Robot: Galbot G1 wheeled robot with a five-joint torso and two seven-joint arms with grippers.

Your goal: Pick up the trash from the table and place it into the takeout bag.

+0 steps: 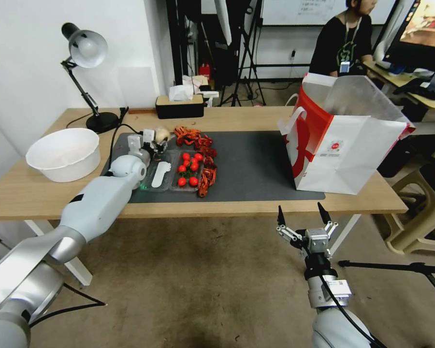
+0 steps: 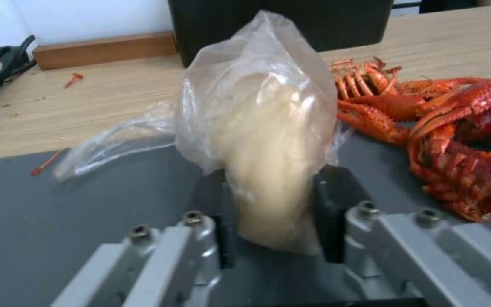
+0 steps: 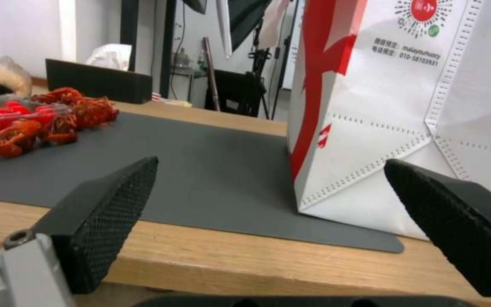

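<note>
Over grey mat, left gripper (image 2: 268, 213) pinching pale plastic-wrapped ball (image 2: 268, 140)

Left gripper (image 1: 155, 140) over dark grey mat (image 1: 256, 164) at 10 o'clock corner, closed on pale wrapped ball (image 1: 162, 134). Clear plastic tray (image 1: 176, 180) of red tomatoes just beside, red crayfish shells (image 1: 198, 140) around it. White-and-red paper takeout bag (image 1: 343, 145) upright at 3 o'clock. Right gripper (image 1: 302, 214) below light-wood surface (image 1: 34, 193) edge, fingers spread. White bowl (image 1: 64, 154) at 9 o'clock.
</note>
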